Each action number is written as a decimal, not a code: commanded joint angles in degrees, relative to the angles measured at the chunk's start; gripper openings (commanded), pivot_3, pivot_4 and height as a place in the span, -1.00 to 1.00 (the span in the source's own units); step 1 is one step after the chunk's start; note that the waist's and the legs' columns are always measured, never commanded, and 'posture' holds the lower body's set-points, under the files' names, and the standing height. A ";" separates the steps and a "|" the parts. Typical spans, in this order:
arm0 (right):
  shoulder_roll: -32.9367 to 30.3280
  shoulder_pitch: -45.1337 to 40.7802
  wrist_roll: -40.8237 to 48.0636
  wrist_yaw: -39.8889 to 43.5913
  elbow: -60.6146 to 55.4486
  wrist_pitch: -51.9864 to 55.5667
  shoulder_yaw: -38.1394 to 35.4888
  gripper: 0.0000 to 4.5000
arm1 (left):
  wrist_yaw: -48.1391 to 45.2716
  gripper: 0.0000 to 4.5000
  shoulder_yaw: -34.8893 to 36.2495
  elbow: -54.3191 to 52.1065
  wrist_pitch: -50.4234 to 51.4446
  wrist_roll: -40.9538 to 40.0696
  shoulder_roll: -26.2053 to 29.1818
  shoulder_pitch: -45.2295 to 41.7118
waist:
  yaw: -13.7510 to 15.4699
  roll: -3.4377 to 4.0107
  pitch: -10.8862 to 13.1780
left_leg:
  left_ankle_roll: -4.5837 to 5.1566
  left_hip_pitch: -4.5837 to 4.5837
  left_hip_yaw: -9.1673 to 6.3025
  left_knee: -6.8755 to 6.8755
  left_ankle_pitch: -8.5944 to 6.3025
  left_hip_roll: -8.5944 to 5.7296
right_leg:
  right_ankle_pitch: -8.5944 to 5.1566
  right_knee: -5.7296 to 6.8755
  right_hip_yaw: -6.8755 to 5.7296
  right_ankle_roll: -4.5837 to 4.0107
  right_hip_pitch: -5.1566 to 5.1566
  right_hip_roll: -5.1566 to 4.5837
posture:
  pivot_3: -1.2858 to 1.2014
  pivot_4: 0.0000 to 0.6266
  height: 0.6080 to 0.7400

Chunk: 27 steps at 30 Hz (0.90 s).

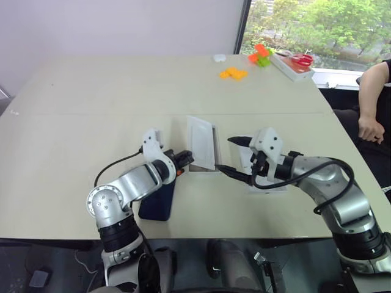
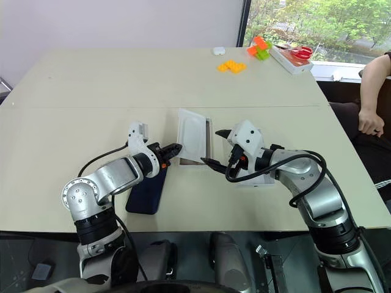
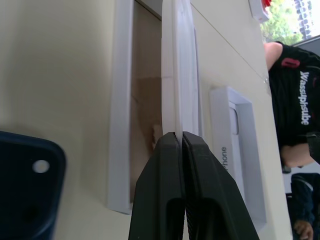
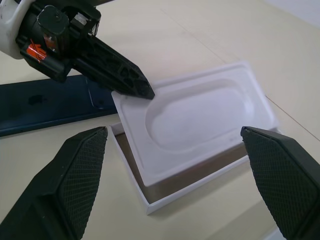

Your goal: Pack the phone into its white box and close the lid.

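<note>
Left gripper (image 2: pixel 177 147) is pinched on the corner of the white insert (image 4: pixel 200 117), holding it tilted above the white box (image 4: pixel 145 192). Right gripper (image 2: pixel 215 148) is spread wide just across from it. The phone (image 2: pixel 148 192) lies flat under the left arm; the lid (image 3: pixel 239 150) sits to the right of the box.

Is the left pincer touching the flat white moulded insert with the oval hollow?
Touching. In the left wrist view the left pincer is shut on the flat white moulded insert's edge; the right wrist view shows its tip on the corner.
</note>
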 commanded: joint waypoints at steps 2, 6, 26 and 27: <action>-0.14 -0.43 0.01 0.39 -0.57 -0.93 -0.53 1.00 | 1.19 -0.99 -3.21 0.17 -3.26 -3.11 1.53 0.37 | -0.01 0.00 0.00 | 0.00 0.00 0.00 0.00 0.00 0.00 | -0.01 0.00 0.00 -0.02 0.00 0.00 | 0.03 -0.52 0.90; -0.14 -0.39 -0.06 0.43 -0.57 -0.97 -0.68 1.00 | 2.13 -0.99 -5.31 1.15 -5.70 -4.78 3.03 0.66 | 0.02 0.00 0.00 | 0.00 0.00 0.00 0.00 0.00 0.00 | -0.02 0.00 0.00 -0.04 0.00 0.00 | 0.03 -0.52 0.90; -0.02 -0.65 -0.66 0.25 0.42 -0.86 -0.80 1.00 | -1.77 0.99 -12.98 -1.35 -13.35 -23.26 20.01 3.36 | -0.06 0.01 0.01 | 0.00 0.02 -0.02 -0.01 0.00 0.02 | -0.03 0.01 0.00 -0.05 0.00 0.00 | 0.03 -0.52 0.90; 0.02 -0.82 -0.83 -0.04 0.77 -0.81 -0.91 1.00 | -3.17 0.99 -12.73 -2.33 -13.45 -24.76 22.46 3.58 | -0.10 0.01 0.01 | 0.00 0.02 -0.02 -0.01 0.00 0.02 | -0.03 0.01 0.00 -0.05 0.00 0.00 | 0.03 -0.52 0.90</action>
